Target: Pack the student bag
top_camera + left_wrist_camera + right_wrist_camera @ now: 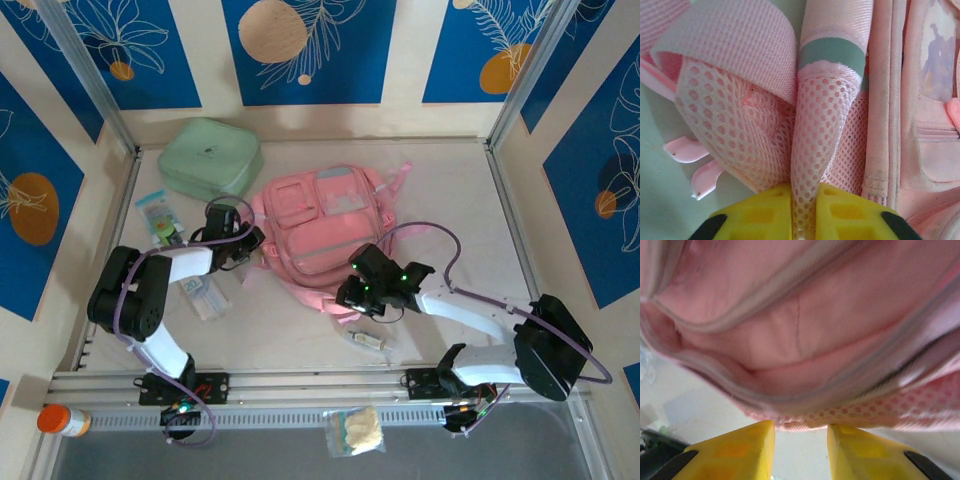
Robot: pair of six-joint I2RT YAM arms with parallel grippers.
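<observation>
**A:** Where is the large pink fabric backpack (322, 225) lying?
**B:** It's lying flat in the middle of the desk (455, 195), between the two arms.
**A:** What is the left gripper (804, 192) doing?
**B:** Its yellow fingers (760, 212) are pinching the pink mesh strap (815, 145), closed tight on it.
**A:** And the right gripper (801, 429)?
**B:** Its fingers are standing apart at the backpack's near edge, gripping nothing.

Pink student bag (325, 225) mid-table; left claw (254, 243), right claw (351, 294) at its edges.
</observation>
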